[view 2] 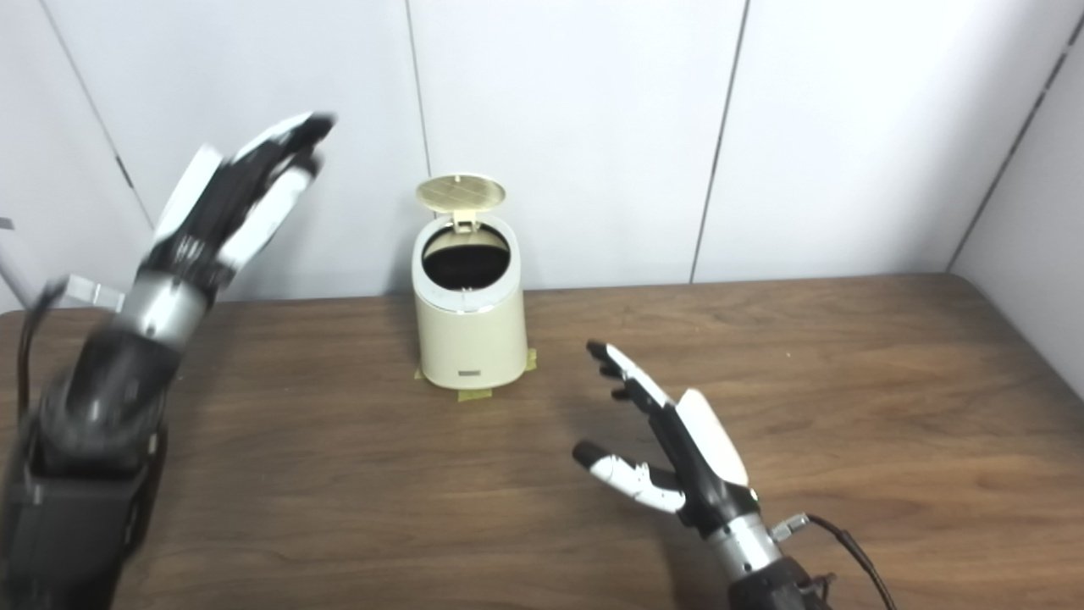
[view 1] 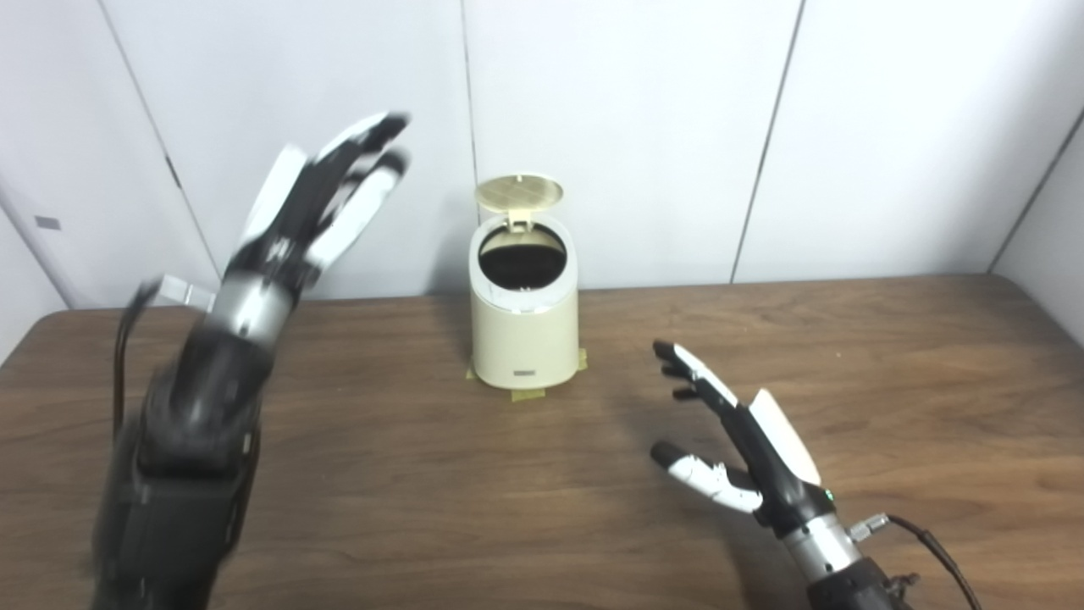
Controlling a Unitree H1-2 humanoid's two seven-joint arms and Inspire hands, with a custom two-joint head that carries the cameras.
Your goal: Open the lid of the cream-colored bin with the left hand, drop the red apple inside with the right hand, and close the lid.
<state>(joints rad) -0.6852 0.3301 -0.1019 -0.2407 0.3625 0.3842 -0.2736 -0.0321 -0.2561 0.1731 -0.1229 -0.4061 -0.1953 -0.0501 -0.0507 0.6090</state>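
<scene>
Main risk was the last step. The round cream plastic lid stood tipped up behind the mouth of the cream-colored cylindrical plastic bin, and the left hand, raised high and well left of it, looked motion-blurred. A fast swipe from there could knock the light bin over or shove it. Strips of yellowish tape at its base seemed to pin it to the brown wood-grain table, but probably not against a hard hit. Coming down on the hinge rather than the lid's front edge could also leave it half shut.

Second risk: no red apple showed in either view. The bin's inside read as dark and nothing could be made out in it, so whether the apple sat in there could not be told. If it wasn't, closing now would end the task wrong.

Left hand: fingers stretched out long and close together, pointing up and right, holding nothing. Lid lay to the right of and below those fingertips, apart from them, no contact.

Right hand: low over the table, right of and nearer the camera than the bin, fingers spread wide with thumb splayed left, empty. Bin stood up and left of its fingertips, near but clearly apart.
</scene>
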